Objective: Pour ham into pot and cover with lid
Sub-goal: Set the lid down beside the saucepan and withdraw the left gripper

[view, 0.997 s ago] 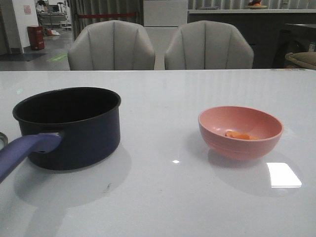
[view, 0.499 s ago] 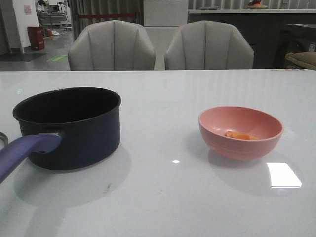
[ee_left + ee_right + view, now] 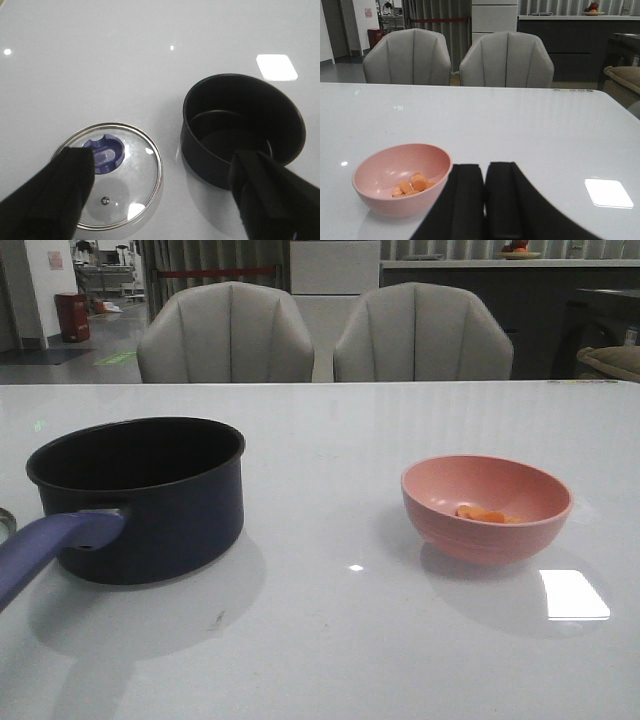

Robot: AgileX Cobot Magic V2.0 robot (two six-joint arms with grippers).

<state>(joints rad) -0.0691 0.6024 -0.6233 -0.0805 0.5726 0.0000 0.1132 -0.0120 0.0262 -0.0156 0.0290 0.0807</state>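
The dark navy pot with its purple-blue handle stands empty at the left of the table; it also shows in the left wrist view. The pink bowl at the right holds the orange-pink ham pieces, also seen in the right wrist view. The glass lid with its blue-purple knob lies flat on the table beside the pot. My left gripper hovers open above the table between lid and pot. My right gripper is shut and empty just beside the bowl.
Two grey chairs stand behind the table's far edge. A sliver of the lid's rim shows at the left edge of the front view. Neither arm shows in the front view.
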